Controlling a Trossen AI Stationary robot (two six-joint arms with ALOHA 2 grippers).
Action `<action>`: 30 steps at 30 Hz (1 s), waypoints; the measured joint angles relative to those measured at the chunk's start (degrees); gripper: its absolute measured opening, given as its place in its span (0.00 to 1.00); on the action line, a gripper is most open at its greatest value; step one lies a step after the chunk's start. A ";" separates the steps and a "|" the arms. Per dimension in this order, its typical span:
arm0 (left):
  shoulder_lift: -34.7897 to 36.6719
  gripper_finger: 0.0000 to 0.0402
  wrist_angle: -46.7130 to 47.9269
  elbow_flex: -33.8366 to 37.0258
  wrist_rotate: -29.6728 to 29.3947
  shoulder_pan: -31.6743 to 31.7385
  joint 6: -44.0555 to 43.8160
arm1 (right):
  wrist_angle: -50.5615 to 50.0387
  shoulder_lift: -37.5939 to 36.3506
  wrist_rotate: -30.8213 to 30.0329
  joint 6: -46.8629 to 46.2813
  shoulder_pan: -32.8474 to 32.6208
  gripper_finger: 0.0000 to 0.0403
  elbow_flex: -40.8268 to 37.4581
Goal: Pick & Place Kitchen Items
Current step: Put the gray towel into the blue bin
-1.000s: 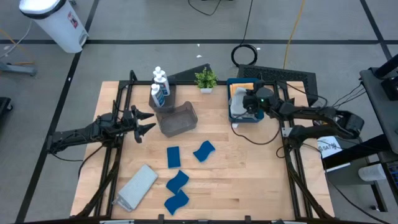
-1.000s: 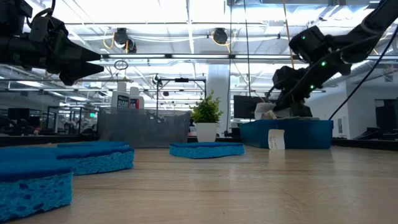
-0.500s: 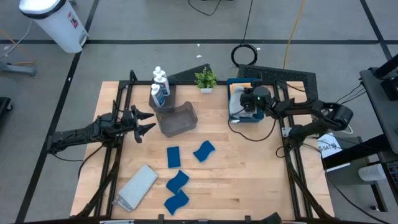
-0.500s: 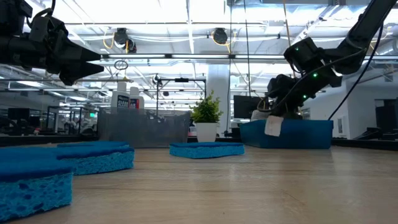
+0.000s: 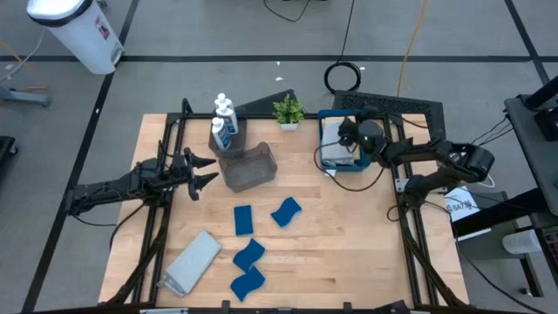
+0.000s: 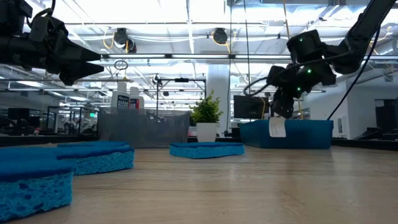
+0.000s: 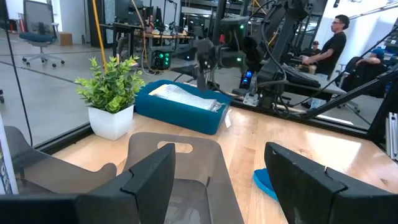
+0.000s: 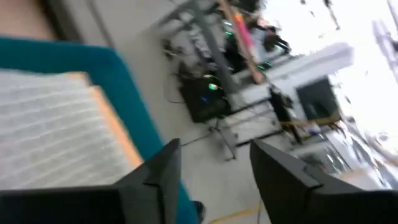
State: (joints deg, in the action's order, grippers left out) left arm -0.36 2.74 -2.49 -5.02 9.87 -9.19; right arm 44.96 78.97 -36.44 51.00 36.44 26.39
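My right gripper point(image 5: 342, 138) hovers open just above the blue tray point(image 5: 357, 166) at the table's far right. A folded grey cloth point(image 5: 333, 150) lies in the tray on top of an orange one point(image 8: 111, 127), and its white tag point(image 6: 275, 127) hangs over the tray's wall. My left gripper point(image 5: 207, 171) waits open at the left, level, beside the grey basket point(image 5: 250, 166). Three white bottles point(image 5: 224, 122) stand behind the basket. Several blue sponges point(image 5: 243, 220) and a folded grey cloth point(image 5: 192, 262) lie flat on the near half of the table.
A small potted plant point(image 5: 289, 111) stands at the far edge between the bottles and the tray. A black cable loops from the right arm around the tray's near side point(image 5: 349, 194). Bare wood lies between the sponges and the right arm's frame point(image 5: 410, 244).
My right gripper has opened and let go of the grey cloth, which now lies in the tray. The gripper has risen a little out of the tray, tipped up from slanting downward toward level, and rolled. The cloth's tag has swung against the tray's wall.
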 joint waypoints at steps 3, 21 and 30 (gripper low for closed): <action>0.00 0.62 -0.01 0.01 0.00 0.00 0.00 | 0.33 -1.26 -1.03 -2.10 -2.16 0.48 0.00; 0.00 0.62 0.00 0.01 0.00 0.01 0.00 | -9.67 -12.13 45.44 -34.22 -17.48 0.48 -0.94; 0.00 0.62 0.00 -0.01 0.00 0.01 0.00 | -25.04 -26.75 45.25 -33.58 -15.78 0.46 -0.96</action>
State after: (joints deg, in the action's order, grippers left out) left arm -0.36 2.74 -2.49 -5.02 9.88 -9.19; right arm 19.92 52.22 8.80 17.42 20.66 25.43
